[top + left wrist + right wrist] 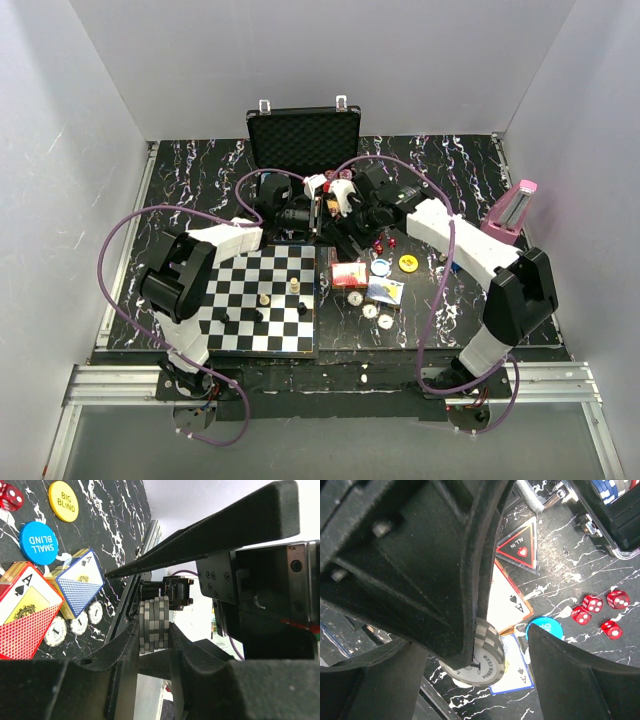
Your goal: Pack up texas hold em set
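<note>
My left claw is clamped on one short stack of grey poker chips, and my right claw stands wide apart around it. On the desk I count four red dice, two card decks and two blind buttons. The one briefcase stands open at the far side.

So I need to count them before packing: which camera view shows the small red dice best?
The right wrist view: four small red dice lie unobstructed, pips readable. The left wrist view catches only dice cut off at its top-left corner. The top external view shows them as tiny red specks.
</note>
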